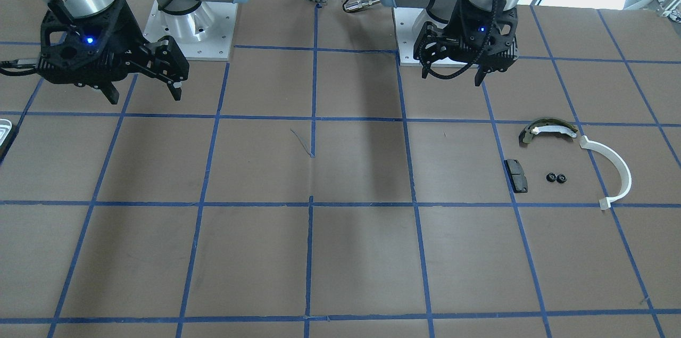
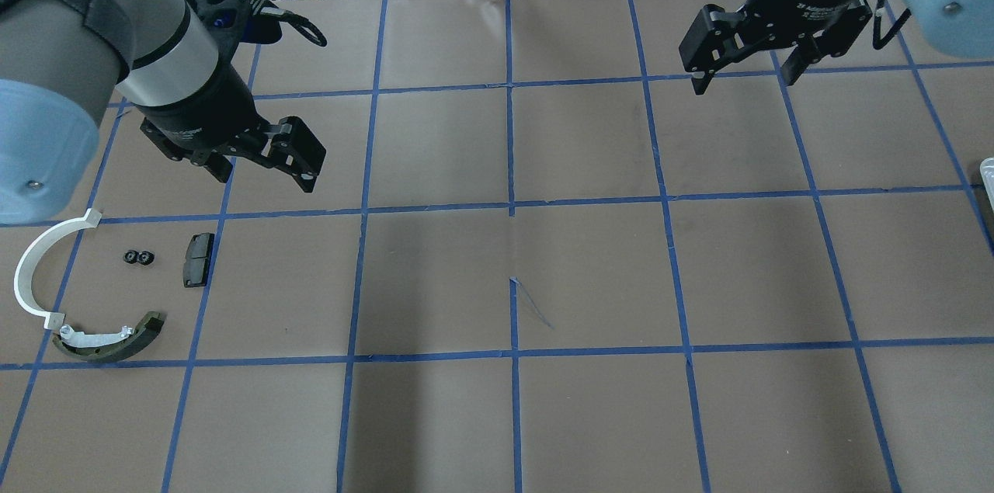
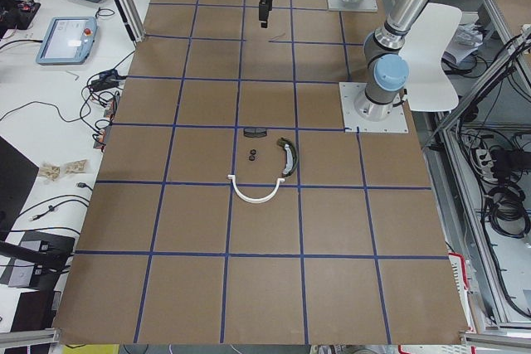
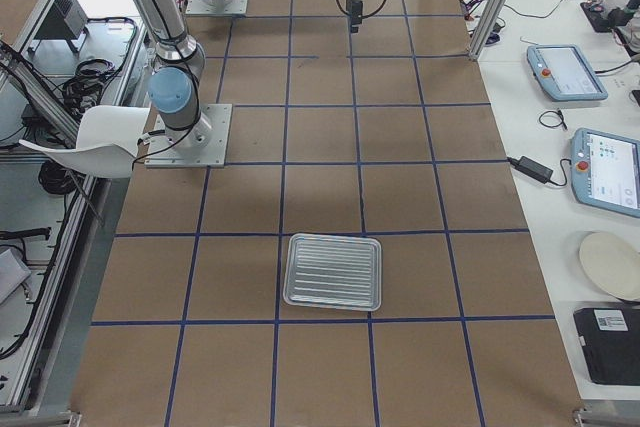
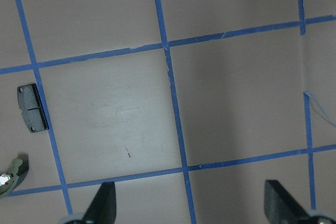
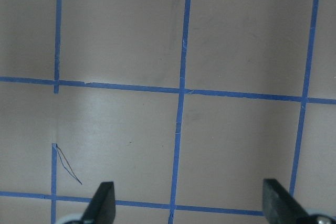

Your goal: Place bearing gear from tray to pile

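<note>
left gripper (image 2: pixel 264 171) hangs raised over a brown table (image 2: pixel 590 276) gridded with blue tape (image 2: pixel 510 144). its two black fingers are spread wide with nothing between them. it sits to one side of a small black pad (image 2: pixel 198 259), toward the table's middle. in its wrist view the pad lies flat at the far left edge, just beside a tape line. right gripper (image 2: pixel 745 80) is also raised, with its fingers spread wide and bare. it is well apart from the pad, over the other half of the table. its wrist view shows only tape squares and a thin mark (image 6: pixel 67 165) on the surface.

the pad belongs to the pile (image 3: pixel 288 157), a loose group of parts lying on the table. two small round black gears (image 2: pixel 140 257) lie near the pad, on the side away from the table's middle. they touch each other but not the pad. beyond the gears from the pad curves a long white arc (image 2: pixel 31 276), its open side facing the pad. a dark olive shoe (image 2: pixel 109 339) with a white strip lies nearer the robot than the pad. one end of it is just beside an end of the arc.

the ridged silvery tray (image 4: pixel 332 271) lies flat, well apart from the pad, at the table's opposite end on the robot's right.
</note>
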